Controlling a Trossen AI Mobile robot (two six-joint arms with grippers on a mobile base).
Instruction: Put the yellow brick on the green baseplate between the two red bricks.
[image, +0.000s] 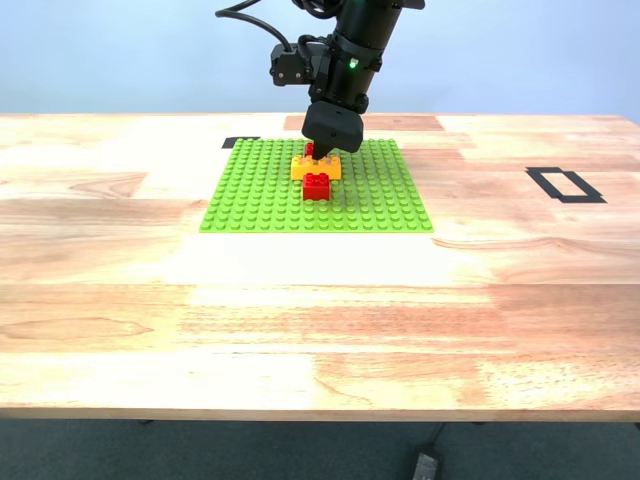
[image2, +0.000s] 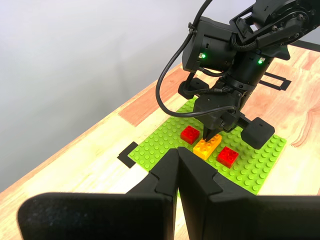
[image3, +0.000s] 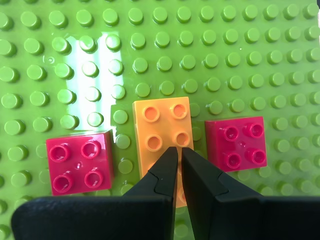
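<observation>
Two red bricks sit on the green baseplate (image: 316, 187), with one yellow brick (image: 316, 167) in the row between them, so that makes three bricks and one plate on the bench (image: 320, 310). Seen from my second wrist view, the yellow brick (image3: 162, 135) stands studs up on the plate (image3: 225, 50), with the first red brick (image3: 80, 162) to one side and the second red brick (image3: 236, 143) to the other. A narrow strip of green studs shows between it and each red one, so neither red brick touches it.

My second end effector (image3: 179, 160) hangs directly over the near half of the yellow brick, its two black fingers drawn almost together with only a thin slit between the tips. Nothing is clamped in that slit. The tips overlap the brick's top, but I cannot tell whether they press on it or hover just above. In the exterior view the same end effector (image: 322, 153) comes straight down onto the brick stack near the middle of the plate.

My first end effector (image2: 178, 155) is held well away from the plate, fingers closed flat against each other and holding nothing, looking across at the other arm (image2: 235, 65). Black tape marks (image: 565, 185) lie on the bench beside the plate.
</observation>
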